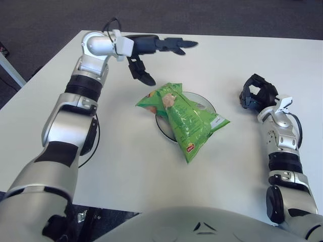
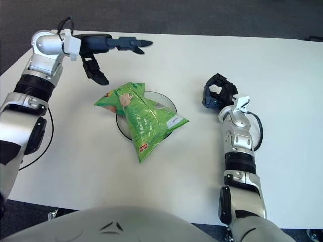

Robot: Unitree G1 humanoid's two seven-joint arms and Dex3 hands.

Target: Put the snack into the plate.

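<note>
A green snack bag (image 1: 184, 115) lies across a round plate (image 1: 205, 102) in the middle of the white table, covering most of it and overhanging its near rim. My left hand (image 1: 154, 53) hovers above and behind the bag, clear of it, fingers stretched out and the thumb pointing down, holding nothing. My right hand (image 1: 257, 93) shows to the right of the plate with its fingers curled and nothing in them.
The white table (image 1: 126, 151) stretches on all sides of the plate. A black cable (image 1: 96, 143) loops beside my left forearm. Dark floor lies beyond the far edge.
</note>
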